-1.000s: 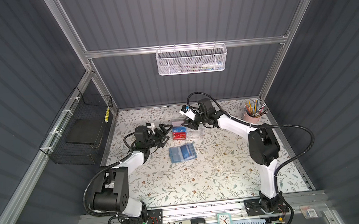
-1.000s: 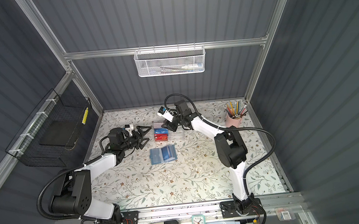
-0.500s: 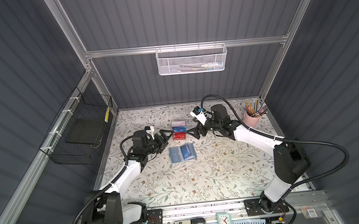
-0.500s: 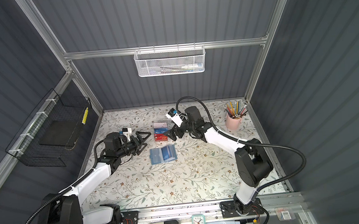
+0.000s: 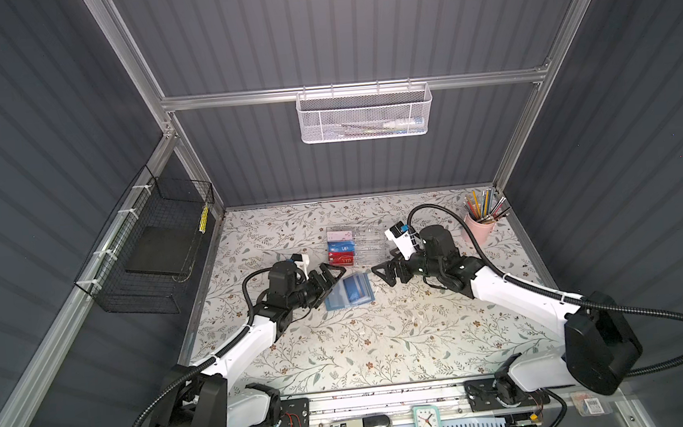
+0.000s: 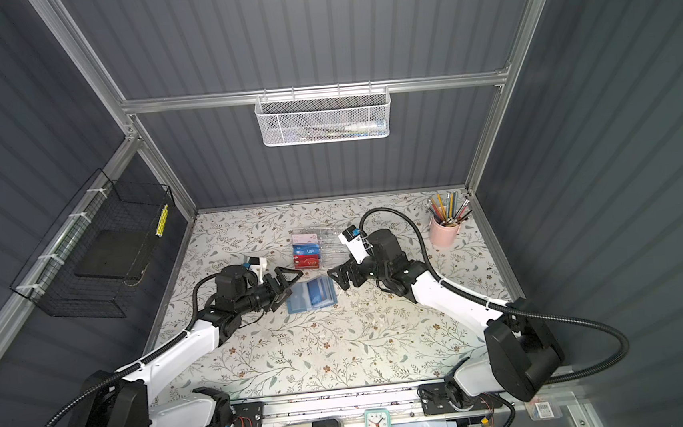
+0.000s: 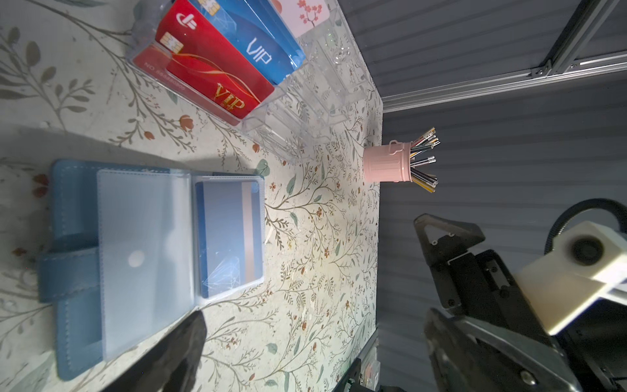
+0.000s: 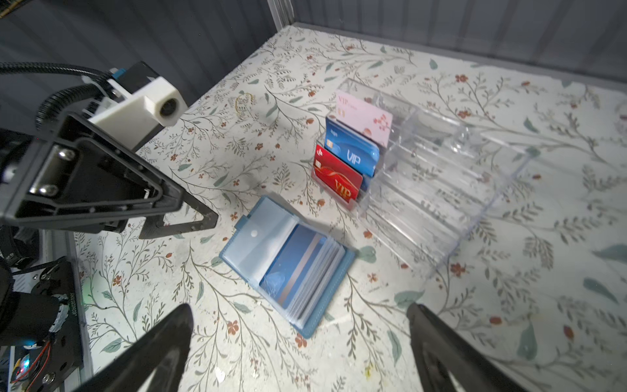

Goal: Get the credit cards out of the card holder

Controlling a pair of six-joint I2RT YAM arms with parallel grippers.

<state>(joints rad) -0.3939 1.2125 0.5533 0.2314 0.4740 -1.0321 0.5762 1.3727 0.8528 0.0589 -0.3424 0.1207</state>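
Note:
The slate-blue card holder (image 5: pixel 340 300) (image 6: pixel 302 305) (image 7: pixel 76 237) (image 8: pixel 334 288) lies open on the floral table, its see-through sleeves fanned. A blue credit card (image 5: pixel 357 288) (image 6: pixel 320 290) (image 7: pixel 230 237) (image 8: pixel 291 268) sits in the top sleeve. Another blue card (image 5: pixel 340 248) (image 7: pixel 258 44) (image 8: pixel 353 152) stands in the clear box. My left gripper (image 5: pixel 331 279) (image 6: pixel 284 281) (image 7: pixel 312 319) is open at the holder's left edge, one finger over its corner. My right gripper (image 5: pixel 385 267) (image 6: pixel 338 273) (image 8: pixel 298 310) hangs open just right of the holder, holding nothing.
A clear acrylic box (image 5: pixel 369 241) (image 8: pixel 441 190) behind the holder also holds a red VIP card (image 8: pixel 339 181) and a pink-white card (image 8: pixel 364 117). A pink cup of pencils (image 5: pixel 478 228) stands back right. A wire basket (image 5: pixel 155 246) hangs on the left wall.
My right gripper has opened and drawn back from the clear box to beside the card holder. My left gripper has moved in to the holder's left edge.

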